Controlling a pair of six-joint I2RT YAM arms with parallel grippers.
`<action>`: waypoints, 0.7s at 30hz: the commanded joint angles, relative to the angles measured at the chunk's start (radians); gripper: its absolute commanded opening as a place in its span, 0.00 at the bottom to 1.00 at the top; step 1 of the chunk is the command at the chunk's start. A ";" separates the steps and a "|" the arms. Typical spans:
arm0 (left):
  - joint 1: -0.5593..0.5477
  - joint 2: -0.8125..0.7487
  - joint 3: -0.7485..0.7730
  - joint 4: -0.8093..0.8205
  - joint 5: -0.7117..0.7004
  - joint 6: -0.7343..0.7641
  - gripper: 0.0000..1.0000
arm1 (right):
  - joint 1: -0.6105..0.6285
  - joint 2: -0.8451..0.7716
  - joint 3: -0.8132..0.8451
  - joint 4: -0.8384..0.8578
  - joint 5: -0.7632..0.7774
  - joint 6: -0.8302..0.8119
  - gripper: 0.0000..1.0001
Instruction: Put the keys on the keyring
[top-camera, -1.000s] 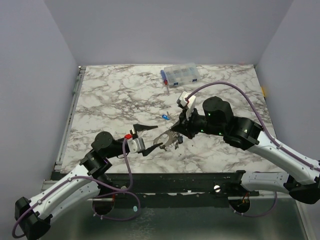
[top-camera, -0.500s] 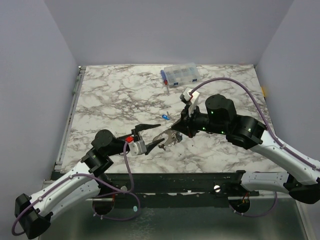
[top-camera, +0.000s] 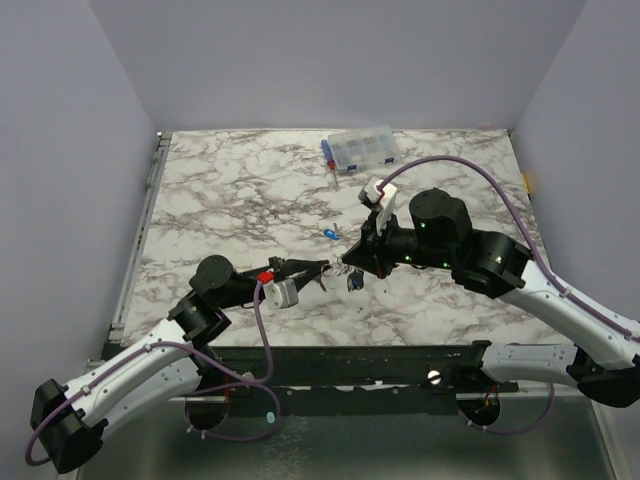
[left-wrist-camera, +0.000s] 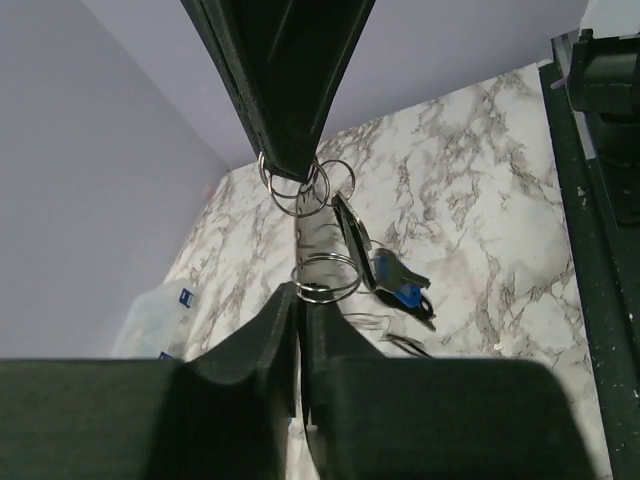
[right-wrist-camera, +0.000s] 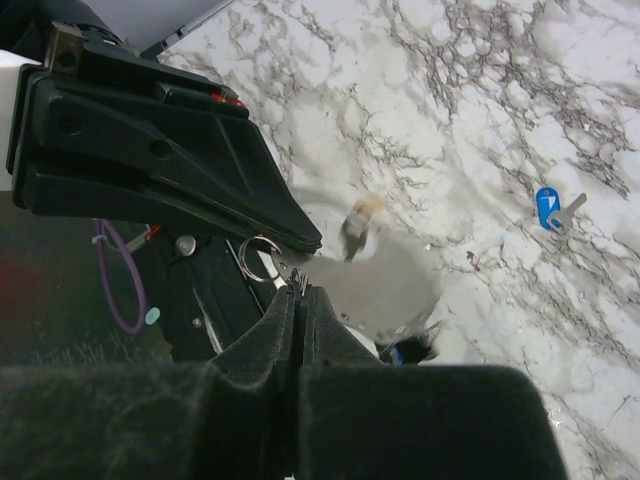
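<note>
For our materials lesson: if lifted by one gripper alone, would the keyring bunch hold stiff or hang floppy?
Probably floppy: the keyring is loosely linked loops, and a blue-headed key dangles off them. It would likely swing, and thin smooth wire may slip.

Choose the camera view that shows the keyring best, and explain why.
Left wrist: the keyring shows as linked loops, sharp and close. Top external shows only a tiny tangle; right wrist shows one small loop, partly hidden.
</note>
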 joint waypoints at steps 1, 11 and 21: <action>-0.004 0.002 0.024 0.044 0.043 -0.009 0.00 | 0.000 -0.008 -0.010 0.027 -0.032 0.012 0.01; -0.004 0.006 0.013 0.055 0.052 -0.090 0.00 | 0.000 -0.052 -0.069 0.038 -0.013 -0.052 0.34; -0.002 0.048 0.010 0.093 -0.021 -0.241 0.00 | 0.000 -0.172 -0.168 0.135 -0.007 -0.287 0.62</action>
